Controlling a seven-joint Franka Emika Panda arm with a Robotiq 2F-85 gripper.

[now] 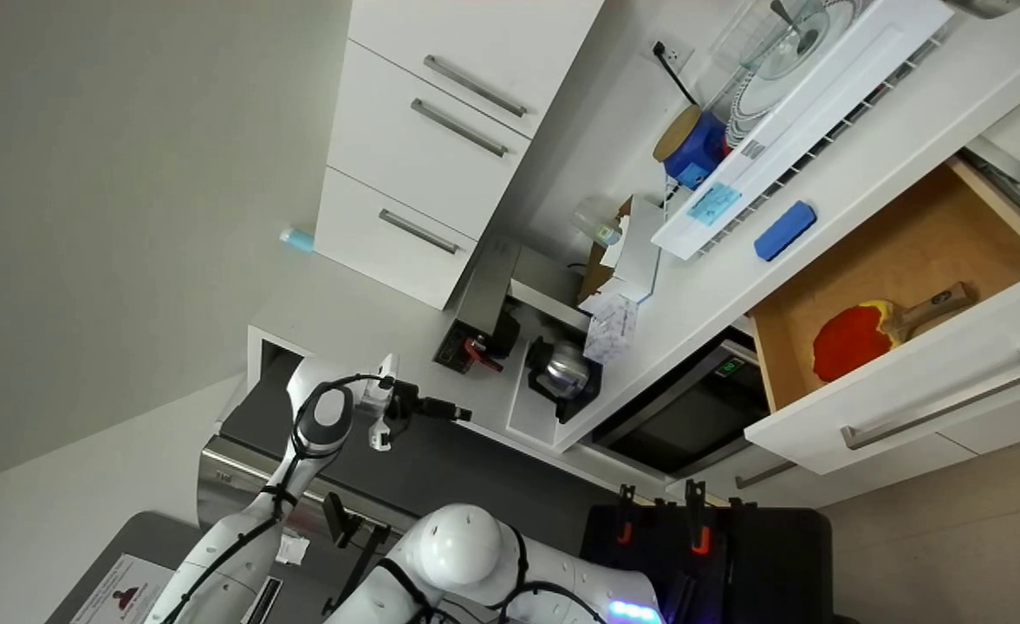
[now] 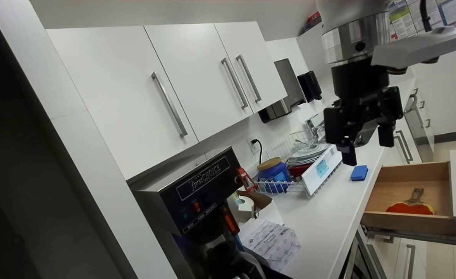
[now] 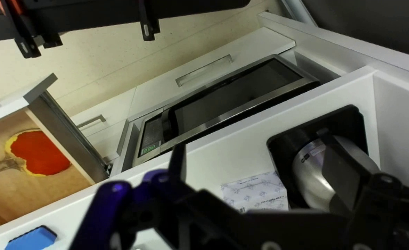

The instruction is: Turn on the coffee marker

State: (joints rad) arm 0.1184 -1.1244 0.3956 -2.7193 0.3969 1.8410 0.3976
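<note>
The coffee maker stands on the counter with its black front panel (image 2: 208, 190) facing out in an exterior view; its body (image 1: 488, 290) also shows in another exterior view. A red switch (image 2: 195, 207) sits on the panel. A steel carafe (image 1: 568, 371) with a black handle stands on the black base; it also shows in the wrist view (image 3: 315, 166). My gripper (image 2: 367, 146) is open and empty, its fingers apart, in the air in front of the coffee maker and not touching it. It shows side-on in an exterior view (image 1: 459, 412) and its fingers frame the wrist view (image 3: 258, 166).
A patterned white box (image 3: 254, 192) stands beside the carafe. An open drawer (image 2: 410, 223) holds a red and yellow item with a wooden handle. A blue sponge (image 2: 359, 173) lies on the counter near a dish rack (image 2: 320, 168). A microwave (image 3: 235, 99) sits below the counter.
</note>
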